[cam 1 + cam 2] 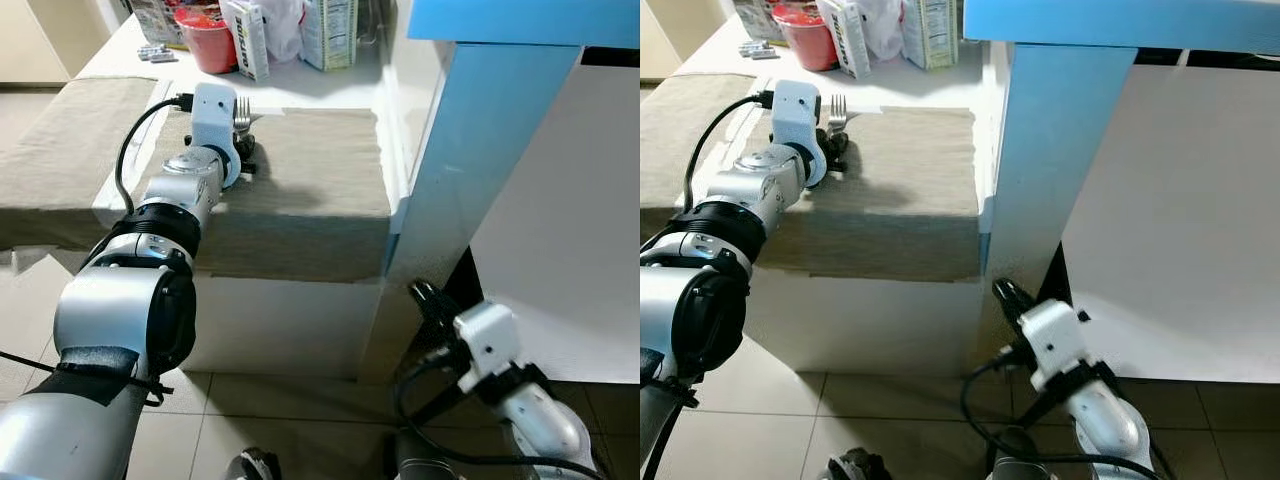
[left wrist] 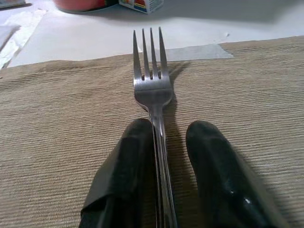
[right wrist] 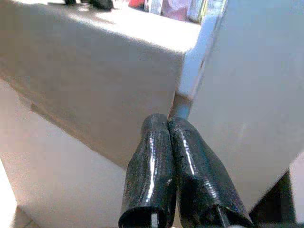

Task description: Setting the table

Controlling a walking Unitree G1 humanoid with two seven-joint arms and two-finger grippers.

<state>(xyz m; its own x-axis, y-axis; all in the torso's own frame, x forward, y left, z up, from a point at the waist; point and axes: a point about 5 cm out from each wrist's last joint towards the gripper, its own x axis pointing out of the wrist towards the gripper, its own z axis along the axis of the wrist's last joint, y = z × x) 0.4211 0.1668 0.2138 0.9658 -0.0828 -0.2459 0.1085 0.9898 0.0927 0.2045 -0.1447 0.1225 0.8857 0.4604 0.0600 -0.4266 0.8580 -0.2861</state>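
Reaching out over the white table [image 1: 330, 85], the left gripper [image 2: 164, 142] sits low on a tan placemat [image 1: 310, 190] with a silver fork [image 2: 152, 80] between its black fingers [image 2: 128, 161]. One finger presses against the fork's handle while the other stands a little off it — the fingers are apart, not clamped. The fork lies flat on the mat, tines pointing away from the arm toward the back of the table, where a red cup [image 1: 207, 42] and some cartons [image 1: 330, 30] stand in a row. A second tan mat [image 1: 60, 150] lies just to the left. Down by the tiled floor [image 1: 290, 405], beside a blue post [image 1: 470, 150], the right gripper [image 3: 168, 142] is on the move — its two fingers pressed together on nothing.
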